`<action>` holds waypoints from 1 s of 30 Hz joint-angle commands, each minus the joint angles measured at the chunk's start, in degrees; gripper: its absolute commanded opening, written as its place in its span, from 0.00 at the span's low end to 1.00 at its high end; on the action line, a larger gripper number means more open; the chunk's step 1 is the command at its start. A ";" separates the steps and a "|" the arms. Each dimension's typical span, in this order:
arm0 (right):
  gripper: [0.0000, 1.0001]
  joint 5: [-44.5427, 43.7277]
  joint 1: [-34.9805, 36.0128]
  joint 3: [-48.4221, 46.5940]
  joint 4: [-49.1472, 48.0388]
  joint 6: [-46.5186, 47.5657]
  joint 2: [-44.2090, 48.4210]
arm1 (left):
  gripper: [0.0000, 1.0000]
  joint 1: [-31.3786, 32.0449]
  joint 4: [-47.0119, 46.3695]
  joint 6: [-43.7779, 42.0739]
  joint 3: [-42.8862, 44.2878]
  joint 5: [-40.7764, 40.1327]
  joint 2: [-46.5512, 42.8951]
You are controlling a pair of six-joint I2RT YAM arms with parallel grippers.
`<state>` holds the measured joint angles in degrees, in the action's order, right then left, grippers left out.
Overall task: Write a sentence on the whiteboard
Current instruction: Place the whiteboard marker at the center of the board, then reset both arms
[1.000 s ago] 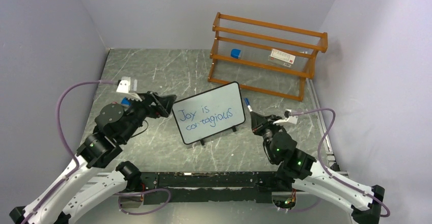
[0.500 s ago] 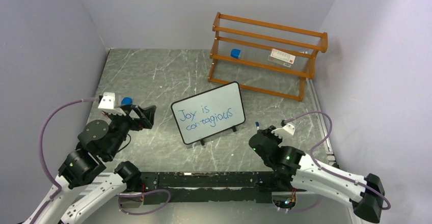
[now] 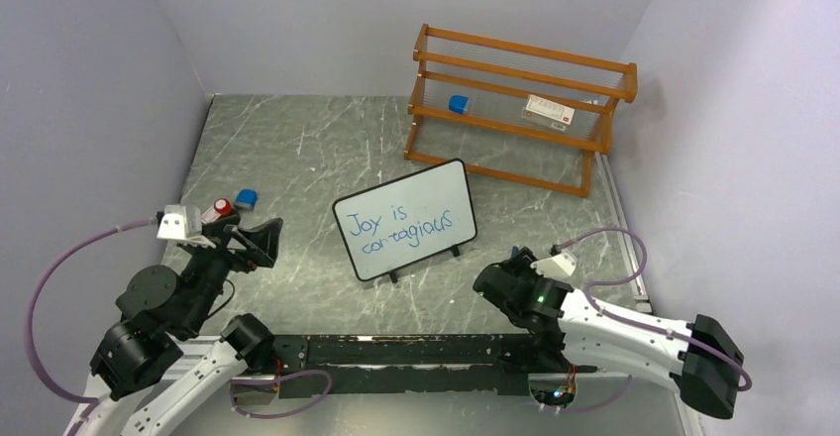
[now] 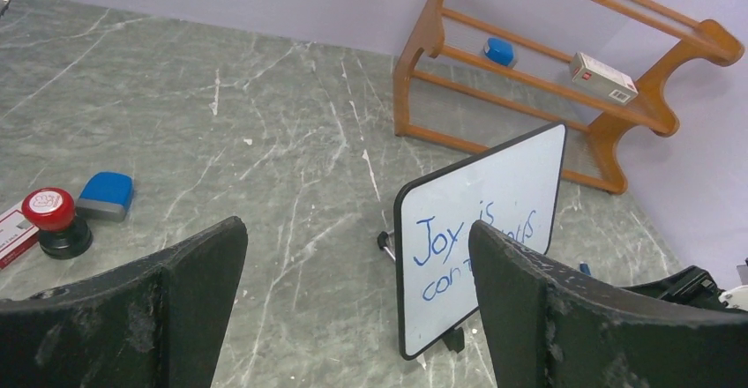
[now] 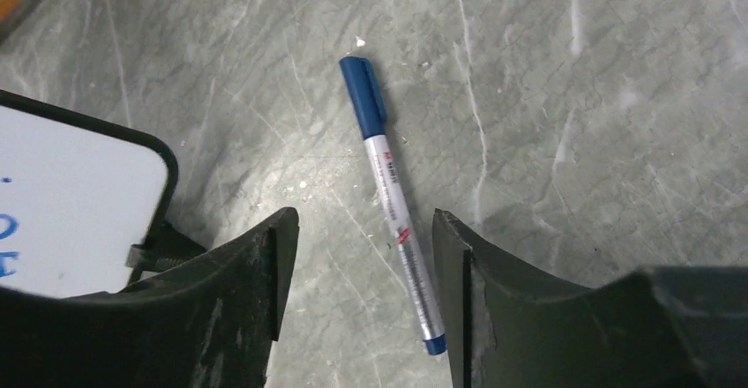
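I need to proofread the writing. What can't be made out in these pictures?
Blue handwritten sentence, left wrist view: a finger of the left gripper covers most of its second line.
Black-framed whiteboard, right wrist view: cut off by the left edge.
Small white box on the orange wooden rack, top view: print too small.
Blue-capped silver marker, right wrist view: barrel lettering too small.

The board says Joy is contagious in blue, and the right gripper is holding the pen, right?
No. The pen lies loose on the table with the right gripper open above it; the right wrist view shows this. The board does say Joy is contagious in blue.
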<state>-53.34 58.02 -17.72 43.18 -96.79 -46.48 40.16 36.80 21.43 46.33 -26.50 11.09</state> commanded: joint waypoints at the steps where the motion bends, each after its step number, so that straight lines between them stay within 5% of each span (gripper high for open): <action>1: 0.63 -1.52 -0.14 -4.28 5.67 -0.12 4.63 | 0.98 -0.28 2.16 0.46 1.76 0.05 -0.88; 8: 0.77 -2.43 -0.17 -19.94 18.67 15.61 9.93 | 0.97 -0.32 4.55 -0.72 6.31 0.01 0.23; 11: 0.99 -2.35 -0.15 -26.66 21.08 25.29 12.57 | 0.97 -0.26 6.11 -1.82 8.89 -1.24 0.27; 19: 1.00 0.98 -0.16 -36.58 14.65 50.05 24.73 | 0.98 -0.27 9.64 -3.90 13.27 -7.46 -2.66; 30: 1.00 2.19 -0.12 -36.78 10.99 58.44 35.92 | 0.97 -0.32 9.44 -6.48 14.72 -11.74 -6.87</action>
<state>-52.16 58.00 -55.18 56.18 -43.55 -12.49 40.16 45.80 17.19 60.45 -36.12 5.10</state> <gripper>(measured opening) 0.997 0.974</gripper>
